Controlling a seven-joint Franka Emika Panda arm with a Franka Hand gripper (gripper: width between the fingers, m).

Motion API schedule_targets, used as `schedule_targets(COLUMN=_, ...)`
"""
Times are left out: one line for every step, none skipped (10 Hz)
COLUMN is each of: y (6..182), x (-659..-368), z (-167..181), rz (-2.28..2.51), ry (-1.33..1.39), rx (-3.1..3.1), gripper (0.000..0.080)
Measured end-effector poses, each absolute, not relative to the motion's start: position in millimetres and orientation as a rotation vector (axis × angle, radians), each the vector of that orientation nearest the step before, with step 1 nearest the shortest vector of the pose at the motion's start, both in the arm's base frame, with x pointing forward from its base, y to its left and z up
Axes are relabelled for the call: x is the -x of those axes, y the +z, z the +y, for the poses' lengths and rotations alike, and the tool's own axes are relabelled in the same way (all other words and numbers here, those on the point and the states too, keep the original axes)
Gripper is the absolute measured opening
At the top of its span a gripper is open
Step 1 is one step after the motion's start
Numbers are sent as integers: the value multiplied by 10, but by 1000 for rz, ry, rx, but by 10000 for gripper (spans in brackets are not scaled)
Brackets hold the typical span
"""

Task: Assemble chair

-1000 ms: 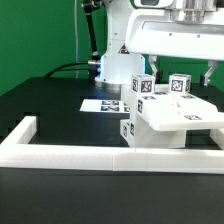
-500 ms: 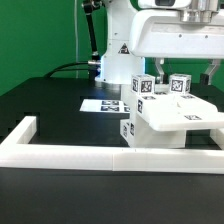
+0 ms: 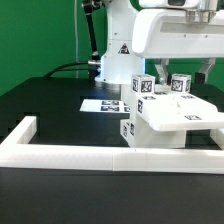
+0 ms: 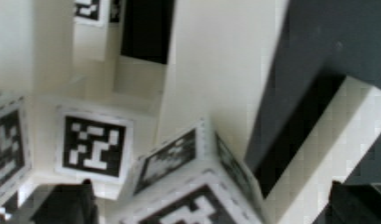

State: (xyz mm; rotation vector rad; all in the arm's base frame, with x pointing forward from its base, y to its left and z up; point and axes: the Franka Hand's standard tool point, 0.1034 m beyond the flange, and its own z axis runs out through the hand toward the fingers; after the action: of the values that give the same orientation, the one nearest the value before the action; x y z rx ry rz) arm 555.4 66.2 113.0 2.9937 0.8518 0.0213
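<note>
**White chair parts under a raised arm, jaws spread wide**

White plastic fills part of the exterior view. The chair (image 3: 170,118), partly put together, sits right of the frame's centre on the black table (image 3: 50,105): a broad flat slab lies on top, a blocky piece with a tag shows below it at the slab's left corner, and two tagged blocks stand upright behind it. The chair rests just behind the long white border frame (image 3: 110,155), which runs across the lower part of the frame and turns back at the lower left. Whether the two touch cannot be told. The marker board (image 3: 103,104) lies flat on the table at mid-frame, left of the chair and in front of the robot arm (image 3: 120,45), whose base rises in the upper middle. The arm's white body crosses the upper right above the chair; the gripper's open metal fingers show below it, behind the chair.

In the wrist view, white blocks with black-and-white tags crowd the frame from very close. One tagged face sits at lower left, another tilted tag at lower centre. Dark blurred shapes at the bottom corners are likely the fingertips, set far apart with a tagged white block between them.
</note>
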Motion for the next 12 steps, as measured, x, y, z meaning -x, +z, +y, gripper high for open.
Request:
schedule_targets(y=1125, x=-5553, z=651, rz=949, ry=17, rx=-2962, gripper=649)
schedule_targets(y=1124, x=-5553, z=647, rz=996, ry=16, rx=-2946, gripper=649)
schedule_targets(y=1124, x=-5553, z=642, rz=973, ry=15, rx=-2954, gripper=649)
schedule_targets(y=1124, x=-5555, z=626, rz=968, ry=15, rx=-2955, gripper=556)
schedule_targets(y=1123, x=-5555, z=624, rz=967, ry=15, rx=-2956, gripper=373)
schedule_targets(y=1122, x=-5555, z=622, rz=967, ry=15, rx=-2956, gripper=373)
schedule_targets(y=1121, x=-5555, z=621, rz=950, ry=15, rx=-2961, gripper=286)
schedule_targets(y=1121, x=-5555, z=621, rz=899, ry=16, rx=-2978, gripper=287)
schedule_targets(y=1121, x=-5555, z=620, rz=899, ry=16, rx=-2977, gripper=287)
schedule_targets(y=1121, x=-5555, z=621, rz=788, ry=18, rx=-3010, gripper=287)
schedule_targets(y=1119, x=-5556, z=621, rz=611, ry=21, rx=-3052, gripper=287)
schedule_targets(y=1120, x=-5558, z=620, rz=429, ry=25, rx=-3084, gripper=287)
